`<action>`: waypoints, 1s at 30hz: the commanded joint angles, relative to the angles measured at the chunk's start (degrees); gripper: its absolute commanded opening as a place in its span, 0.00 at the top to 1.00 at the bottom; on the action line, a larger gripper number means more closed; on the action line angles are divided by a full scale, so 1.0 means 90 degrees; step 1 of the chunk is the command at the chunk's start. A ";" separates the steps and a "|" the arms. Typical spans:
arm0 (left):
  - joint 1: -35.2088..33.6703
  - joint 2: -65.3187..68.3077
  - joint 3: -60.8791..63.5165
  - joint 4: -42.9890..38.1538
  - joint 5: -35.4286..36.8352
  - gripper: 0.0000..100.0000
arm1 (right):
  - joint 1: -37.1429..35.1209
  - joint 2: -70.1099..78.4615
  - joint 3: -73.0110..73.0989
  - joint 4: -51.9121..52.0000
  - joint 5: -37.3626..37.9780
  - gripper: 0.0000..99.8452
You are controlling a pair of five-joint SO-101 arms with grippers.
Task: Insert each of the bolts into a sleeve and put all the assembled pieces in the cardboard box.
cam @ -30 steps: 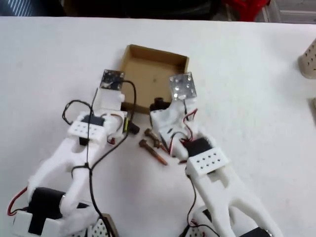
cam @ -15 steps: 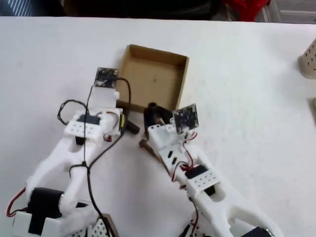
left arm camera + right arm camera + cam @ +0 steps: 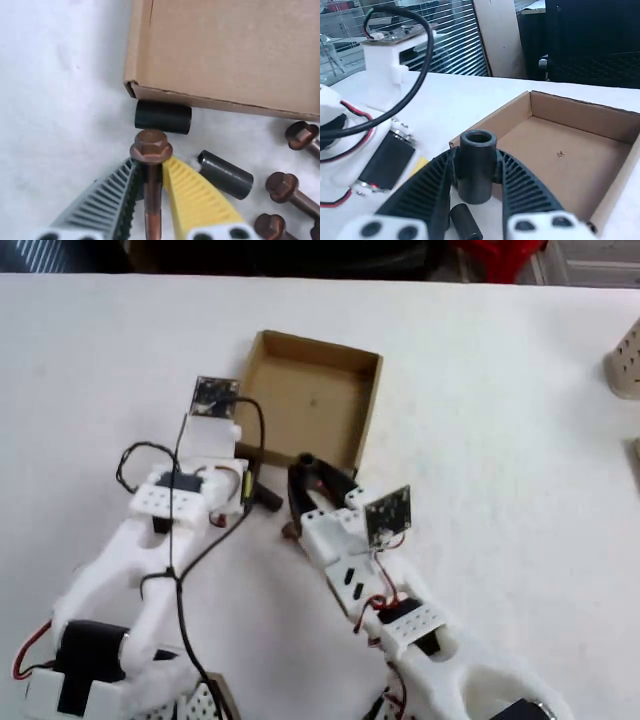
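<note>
White table (image 3: 520, 440) is spread under both arms; window blinds (image 3: 445, 30) are seen behind. One bolt (image 3: 151, 146) is clamped by its shank in the left gripper (image 3: 150, 167), with the hex head poking past the fingertips. One sleeve (image 3: 478, 145) is pinched upright in the right gripper (image 3: 477, 172), bore open at the top, probably so that a shank can be fed in. Cardboard box (image 3: 312, 400) is noted empty; nothing is assembled yet. In the high view the right gripper is placed at 6 o'clock of the box, just off its near wall, and the left gripper at 7 o'clock of it. Both parts are held near each other and near the box, judged as setup for mating and then a short drop-in. One loose sleeve (image 3: 163, 117) is left touching the box's outer wall, and a second loose sleeve (image 3: 225, 174) lies just beside the held bolt. Loose bolts (image 3: 287, 187) are bunched near them on the table.
</note>
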 commanded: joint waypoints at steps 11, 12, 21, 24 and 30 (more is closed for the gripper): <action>-0.0015 -0.3824 0.0449 -0.0195 0.0518 0.98 | -0.0308 -0.0171 0.0088 -0.0181 -0.0020 0.98; 0.0015 -0.4029 0.0449 -0.0215 0.0801 0.98 | -0.0308 -0.0171 0.0088 -0.0171 -0.0020 0.98; 0.0737 -0.5563 0.1748 -0.2081 0.1397 0.98 | -0.0308 -0.0171 0.0156 -0.0161 -0.0020 0.98; 0.1011 -0.6168 0.2256 -0.2266 0.1114 0.98 | -0.0308 -0.0171 0.0156 -0.0161 -0.0020 0.98; 0.1509 -0.6999 0.2325 -0.1602 0.1065 0.98 | -0.0317 -0.0171 0.0156 -0.0161 -0.0020 0.98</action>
